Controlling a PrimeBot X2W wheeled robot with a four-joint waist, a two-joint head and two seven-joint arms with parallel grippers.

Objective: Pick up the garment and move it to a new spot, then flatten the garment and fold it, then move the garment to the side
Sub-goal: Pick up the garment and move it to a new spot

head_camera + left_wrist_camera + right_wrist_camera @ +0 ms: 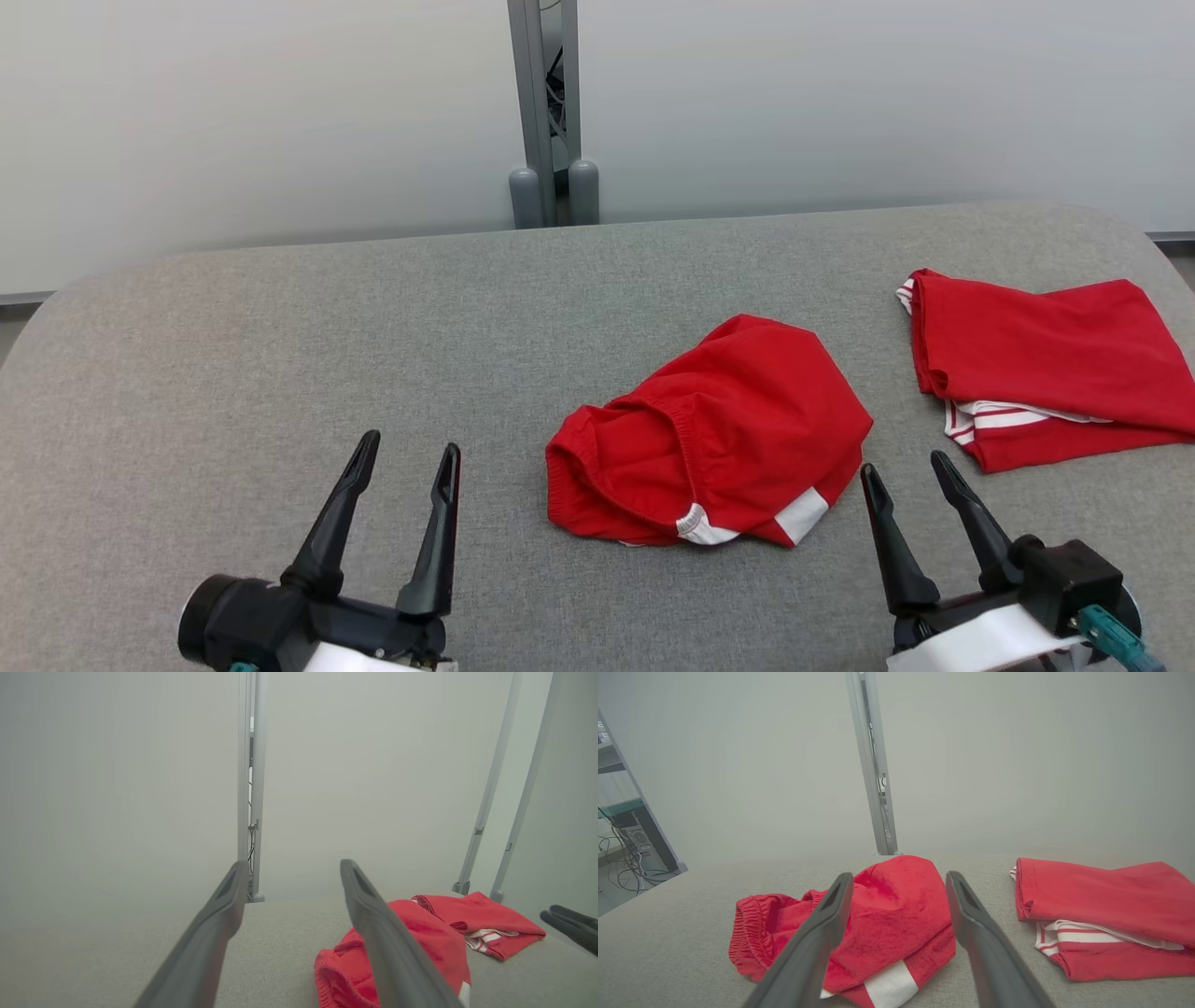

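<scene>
A red garment [719,439] with white patches and an elastic waistband lies crumpled in a heap at the middle of the grey table [280,355]; it also shows as the garment [420,952] in the left wrist view and the garment [882,919] in the right wrist view. My left gripper [411,448] is open at the lower left, well left of the heap, with nothing between its fingers. My right gripper [906,467] is open at the lower right, its fingertips just off the heap's right edge, holding nothing.
A second red garment [1046,364] with white stripes lies folded at the table's right side, also seen as the folded garment [1106,914]. A grey metal post [546,112] stands behind the table's far edge against pale wall panels.
</scene>
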